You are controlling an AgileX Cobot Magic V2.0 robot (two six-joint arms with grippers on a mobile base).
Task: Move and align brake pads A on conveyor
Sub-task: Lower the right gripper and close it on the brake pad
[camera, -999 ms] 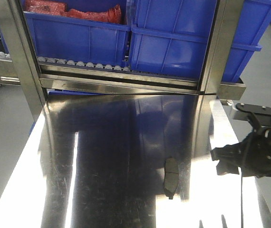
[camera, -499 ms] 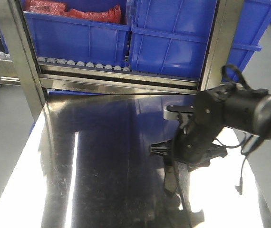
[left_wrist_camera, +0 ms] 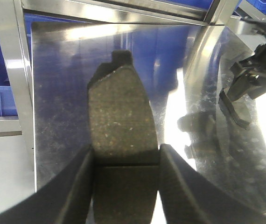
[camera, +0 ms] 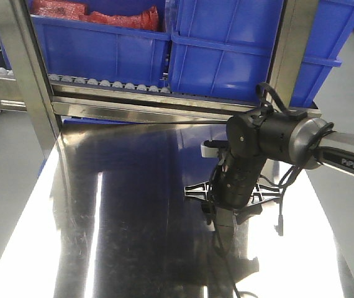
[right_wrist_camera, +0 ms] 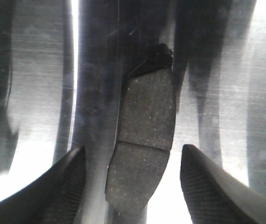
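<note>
One brake pad (right_wrist_camera: 144, 126), grey-brown with a centre groove, lies flat on the shiny steel table (camera: 133, 205). In the front view most of it shows beneath the right arm. My right gripper (right_wrist_camera: 133, 148) hangs over it, open, with a finger on each side and clear gaps to the pad's edges. It points down at the table (camera: 230, 208). Another brake pad (left_wrist_camera: 121, 112) sticks out forward from my left gripper (left_wrist_camera: 126, 148), whose fingers press against both its long edges. The left wrist view also shows the right gripper (left_wrist_camera: 249, 74).
At the back, two blue bins (camera: 102, 49) (camera: 245, 49) stand on a steel roller rack (camera: 108, 84); the left one holds red items (camera: 96, 15). Steel posts (camera: 25, 74) (camera: 285, 62) rise at the table's far corners. Grey floor lies beyond both side edges.
The right arm has swung in from the table's right edge to the left and now stands over the pad on the table. That pad has not moved.
</note>
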